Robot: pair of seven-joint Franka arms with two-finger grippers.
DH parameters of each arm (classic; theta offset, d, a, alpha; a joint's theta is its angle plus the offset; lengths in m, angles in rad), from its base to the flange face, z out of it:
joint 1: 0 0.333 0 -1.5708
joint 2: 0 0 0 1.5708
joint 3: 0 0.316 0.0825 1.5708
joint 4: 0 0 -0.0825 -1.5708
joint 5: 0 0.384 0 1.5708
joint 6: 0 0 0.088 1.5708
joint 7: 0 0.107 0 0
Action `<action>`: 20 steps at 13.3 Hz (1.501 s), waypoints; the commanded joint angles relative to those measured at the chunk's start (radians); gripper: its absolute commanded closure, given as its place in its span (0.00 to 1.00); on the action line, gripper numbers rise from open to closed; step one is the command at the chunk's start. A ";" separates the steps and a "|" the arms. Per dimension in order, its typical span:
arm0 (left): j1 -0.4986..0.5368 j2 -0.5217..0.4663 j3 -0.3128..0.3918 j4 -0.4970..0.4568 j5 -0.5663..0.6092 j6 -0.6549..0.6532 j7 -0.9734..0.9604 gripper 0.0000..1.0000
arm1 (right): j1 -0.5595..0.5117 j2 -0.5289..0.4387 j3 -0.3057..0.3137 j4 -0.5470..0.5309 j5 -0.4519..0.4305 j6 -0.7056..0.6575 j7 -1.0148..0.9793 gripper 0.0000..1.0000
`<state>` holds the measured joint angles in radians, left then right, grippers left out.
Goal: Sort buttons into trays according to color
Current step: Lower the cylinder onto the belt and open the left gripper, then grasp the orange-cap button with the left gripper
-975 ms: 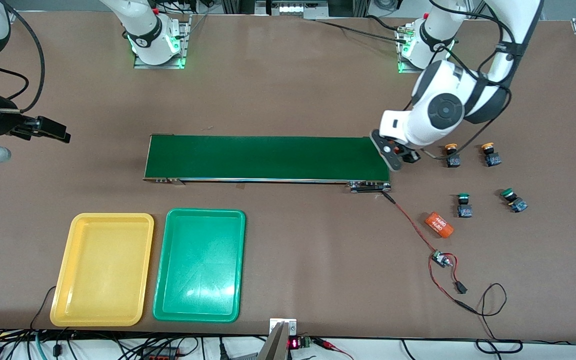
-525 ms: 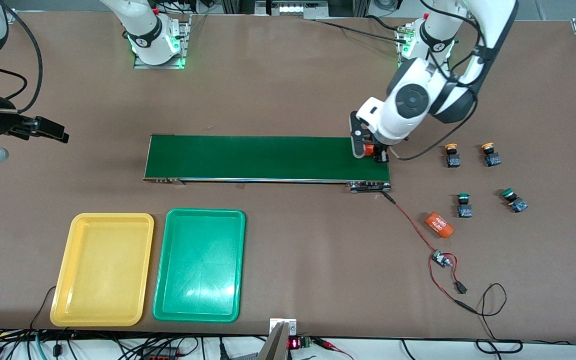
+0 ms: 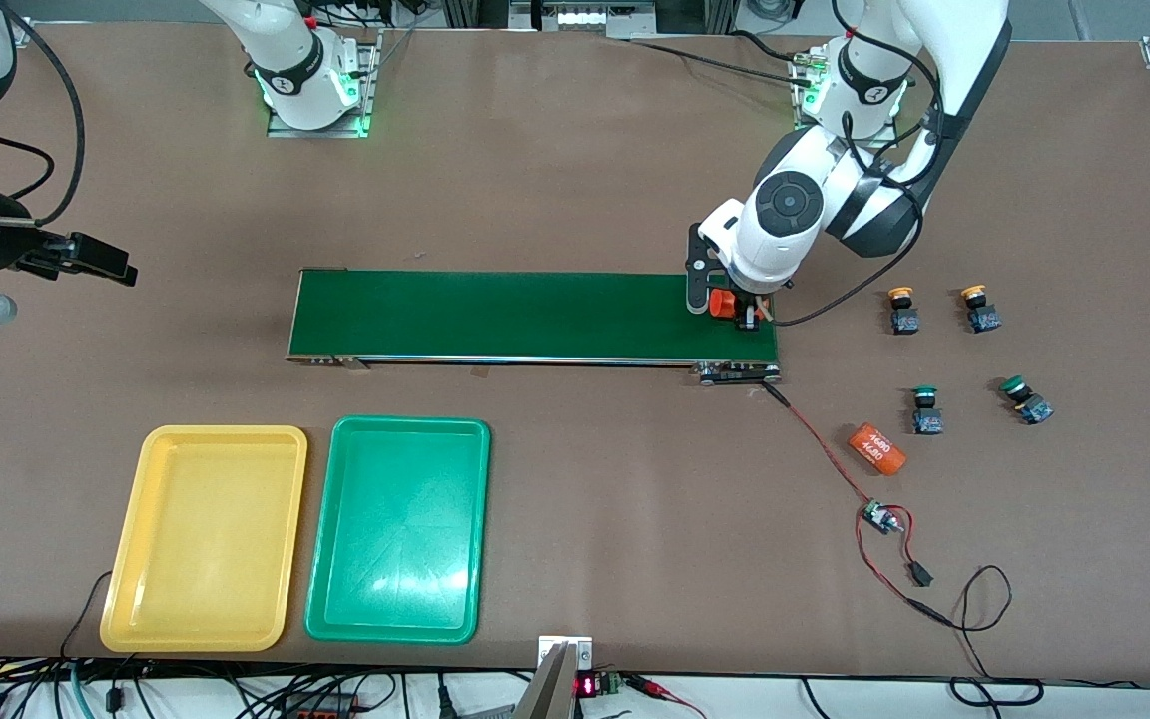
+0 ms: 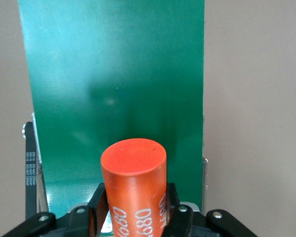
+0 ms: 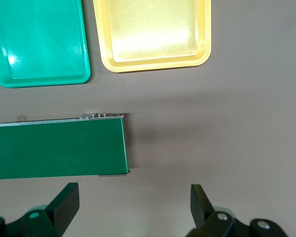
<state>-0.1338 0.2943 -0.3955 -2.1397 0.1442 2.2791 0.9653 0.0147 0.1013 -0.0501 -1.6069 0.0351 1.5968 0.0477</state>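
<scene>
R wrist view: right gripper (image 5: 133, 207) fingers wide apart over bare table (image 5: 237, 128), nothing between them. End of conveyor belt (image 5: 59, 148) in view w/ green tray (image 5: 39, 42) and yellow tray (image 5: 153, 34) side by side, both empty.

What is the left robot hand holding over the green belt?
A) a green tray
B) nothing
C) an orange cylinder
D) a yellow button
C: the left gripper has its fingers shut on an orange cylinder above the belt; all four buttons sit on the table.
</scene>
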 commanded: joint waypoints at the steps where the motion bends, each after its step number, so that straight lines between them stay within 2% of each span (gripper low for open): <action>1: -0.013 0.011 0.001 0.017 0.015 0.002 0.006 0.00 | -0.005 0.008 0.000 0.019 0.016 -0.011 0.000 0.00; 5: -0.010 -0.087 -0.003 0.018 0.006 -0.016 0.016 0.00 | -0.004 0.008 0.001 0.021 0.016 -0.006 0.000 0.00; 7: 0.037 -0.141 -0.002 0.044 0.006 -0.010 0.020 0.00 | -0.005 0.008 0.001 0.021 0.016 -0.008 -0.002 0.00; 8: 0.101 -0.138 -0.002 0.056 0.002 -0.007 0.017 0.00 | -0.005 0.008 0.000 0.021 0.016 -0.008 -0.002 0.00; 10: 0.161 -0.132 0.020 0.051 -0.001 -0.012 0.018 0.00 | -0.005 0.008 0.000 0.021 0.016 -0.008 0.000 0.00; 12: 0.236 -0.110 0.072 0.049 -0.001 -0.015 0.015 0.00 | -0.007 0.008 -0.001 0.021 0.011 -0.009 -0.003 0.00; 14: 0.287 -0.080 0.130 0.044 -0.076 -0.017 -0.020 0.00 | -0.007 0.008 -0.001 0.021 0.016 -0.009 -0.008 0.00; 16: 0.313 -0.070 0.185 0.017 -0.109 -0.020 -0.182 0.00 | -0.007 0.008 0.001 0.021 0.016 -0.008 -0.006 0.00; 20: 0.362 -0.072 0.198 -0.032 -0.107 -0.035 -0.627 0.00 | -0.010 0.008 0.000 0.021 0.016 -0.015 -0.009 0.00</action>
<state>0.2209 0.2422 -0.1958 -2.1432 0.0518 2.2575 0.5223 0.0137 0.1013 -0.0525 -1.6067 0.0351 1.5969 0.0472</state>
